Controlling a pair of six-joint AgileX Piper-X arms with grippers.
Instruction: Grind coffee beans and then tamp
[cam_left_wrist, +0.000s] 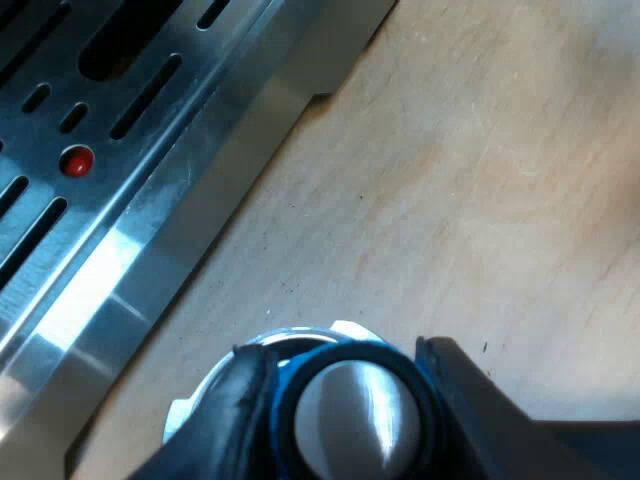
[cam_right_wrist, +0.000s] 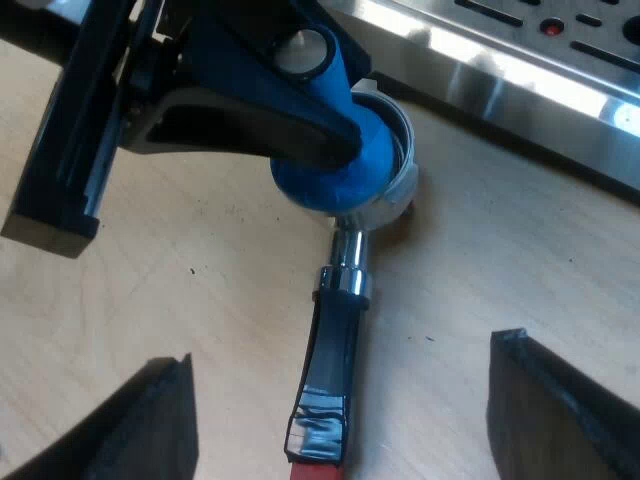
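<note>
The left tool (cam_left_wrist: 345, 385) has its two black fingers closed around the blue tamper (cam_left_wrist: 355, 430), one on each side of the body, just under its round metal top. The foot of the tamper is held just above the basket, off to one side, of the metal holder (cam_right_wrist: 340, 300), which lies on the wooden tabletop (cam_left_wrist: 480, 200), just beside the steel base of the espresso machine (cam_left_wrist: 120, 200). The holder's dark handle with the red end points away from the machine, toward the right tool (cam_right_wrist: 345, 350). That tool hovers over the handle with its fingers wide apart and has hold of nothing.

The step in hand, as I judge it, is the tamping. To do it well, the left tool should press straight down along the axis of the tamper, with the foot flat in the basket. From these views I cannot tell if the tamper is fully level, so this needs a check first. The holder is loose on the tabletop, and a push a little off centre may tip it or make it slide. It seems sensible that the right tool comes down and clamps the handle before the force grows. The pressure should rise slowly, and the lift afterwards should go straight up, so that the pressed coffee is not disturbed.
</note>
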